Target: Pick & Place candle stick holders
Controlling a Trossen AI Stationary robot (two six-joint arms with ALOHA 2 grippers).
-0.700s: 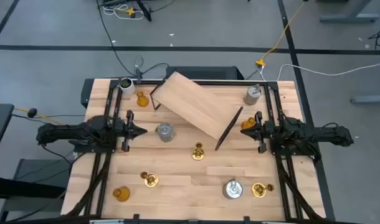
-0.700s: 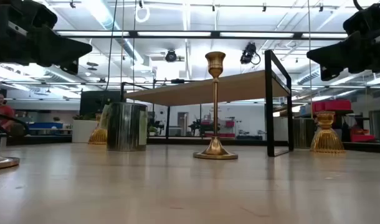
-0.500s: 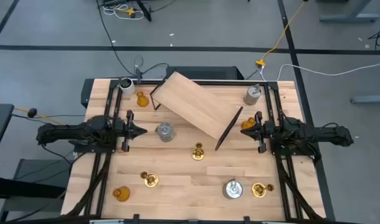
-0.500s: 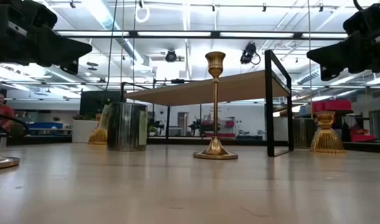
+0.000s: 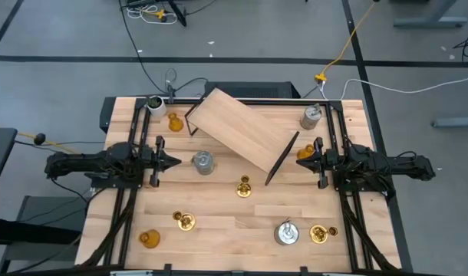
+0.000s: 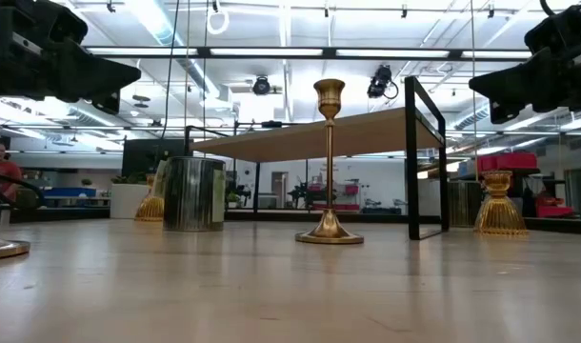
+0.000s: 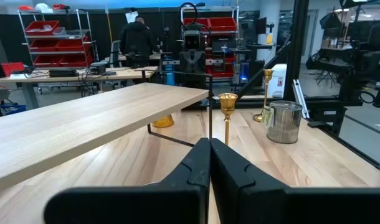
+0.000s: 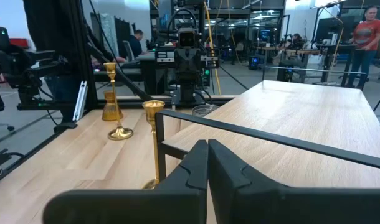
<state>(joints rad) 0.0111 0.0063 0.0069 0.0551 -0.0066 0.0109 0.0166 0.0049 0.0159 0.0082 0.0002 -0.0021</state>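
Both the left gripper (image 5: 175,162) and right gripper (image 5: 302,162) are clenched empty. A reach for the brass stick (image 5: 243,187) could clip the shelf (image 5: 238,128) and topple it.

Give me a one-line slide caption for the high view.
Both arms wait at the table's sides, left gripper and right gripper shut and empty, with candle holders scattered around a slanted wooden shelf.

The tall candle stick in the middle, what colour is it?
Shiny gold brass, best in the low view.

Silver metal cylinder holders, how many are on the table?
3: one by the left gripper, one at the far right corner, one near the front edge.
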